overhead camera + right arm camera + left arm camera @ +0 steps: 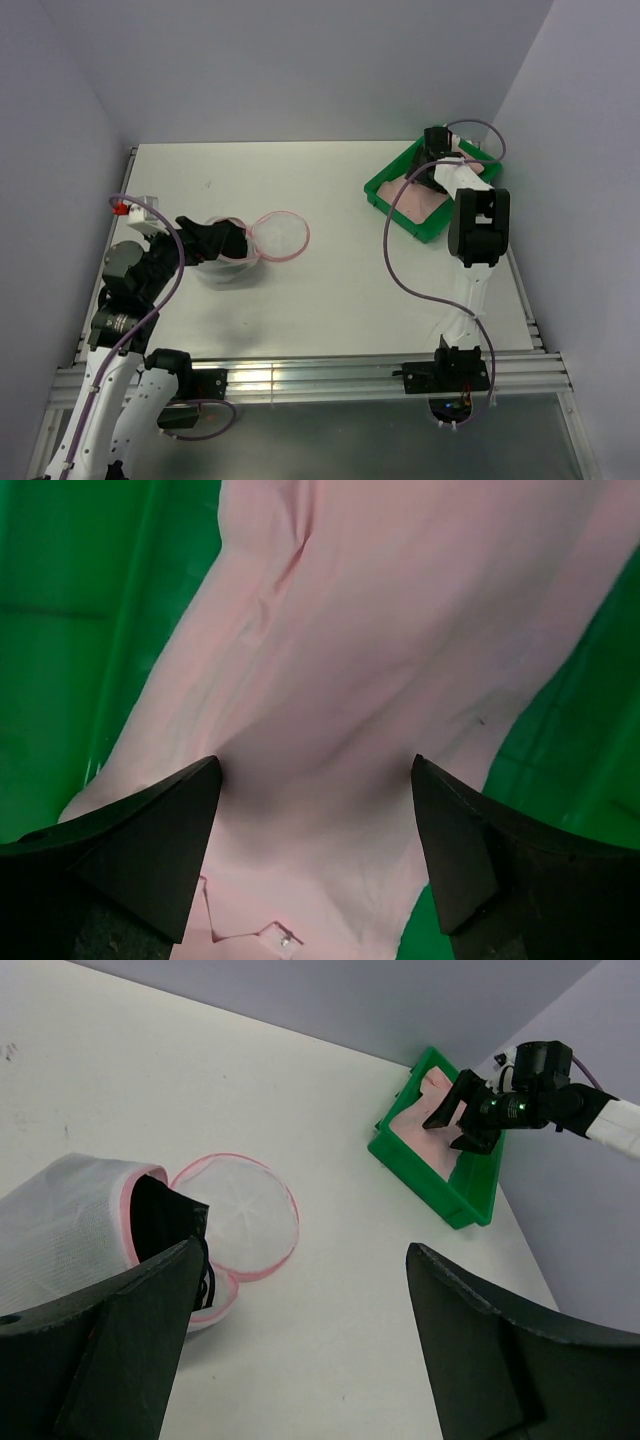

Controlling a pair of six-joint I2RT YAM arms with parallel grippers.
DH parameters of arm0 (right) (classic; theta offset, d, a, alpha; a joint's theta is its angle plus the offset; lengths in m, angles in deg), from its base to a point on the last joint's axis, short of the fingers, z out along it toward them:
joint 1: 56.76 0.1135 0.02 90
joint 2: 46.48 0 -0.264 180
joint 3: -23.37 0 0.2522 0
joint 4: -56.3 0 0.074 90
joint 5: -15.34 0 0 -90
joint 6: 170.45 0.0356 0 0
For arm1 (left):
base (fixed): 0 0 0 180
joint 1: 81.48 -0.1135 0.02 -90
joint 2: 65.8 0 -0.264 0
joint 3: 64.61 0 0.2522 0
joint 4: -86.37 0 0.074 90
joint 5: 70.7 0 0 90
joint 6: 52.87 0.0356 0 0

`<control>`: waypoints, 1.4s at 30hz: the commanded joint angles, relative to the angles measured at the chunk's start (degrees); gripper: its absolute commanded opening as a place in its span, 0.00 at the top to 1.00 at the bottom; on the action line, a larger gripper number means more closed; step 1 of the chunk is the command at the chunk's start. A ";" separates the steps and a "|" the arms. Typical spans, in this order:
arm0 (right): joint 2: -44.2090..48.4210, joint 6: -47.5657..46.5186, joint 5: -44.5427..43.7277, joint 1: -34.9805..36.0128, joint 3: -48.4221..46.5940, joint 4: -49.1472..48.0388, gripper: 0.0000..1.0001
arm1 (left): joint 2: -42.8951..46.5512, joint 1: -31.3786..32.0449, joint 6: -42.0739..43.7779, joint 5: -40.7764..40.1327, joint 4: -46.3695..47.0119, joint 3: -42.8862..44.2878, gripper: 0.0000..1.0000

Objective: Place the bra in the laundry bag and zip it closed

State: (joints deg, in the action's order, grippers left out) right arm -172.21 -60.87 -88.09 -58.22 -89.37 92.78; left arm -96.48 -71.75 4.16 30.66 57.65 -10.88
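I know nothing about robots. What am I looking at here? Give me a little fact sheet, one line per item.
Bag: laundry bag, white mesh with pink rim, unzipped, round flap flat on the table
Garment: pink bra lying in the green tray, far right
Left arm: left gripper open at the bag's mouth
Right arm: right gripper open, down in the tray at the bra
Progress: bra not yet in the bag

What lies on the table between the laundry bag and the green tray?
Nothing: that stretch of the table between the bag and the tray is bare, as the top and left wrist views both show.
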 commanded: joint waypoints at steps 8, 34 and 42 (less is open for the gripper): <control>0.48 1.61 3.50 -1.09 -1.05 -0.12 0.88 | -0.70 0.28 2.30 1.39 0.72 0.99 0.11; 70.24 4.94 14.06 33.76 62.10 -12.98 1.00 | -6.15 4.23 -6.58 14.41 8.46 0.55 0.11; 82.83 14.27 15.73 38.81 75.78 -8.40 0.33 | -17.19 21.62 -7.37 4.39 11.00 -0.77 0.12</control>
State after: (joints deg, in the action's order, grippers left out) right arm -93.22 -49.77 -70.28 -19.86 -13.11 85.43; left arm -108.54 -55.66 -2.57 39.69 65.19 -11.32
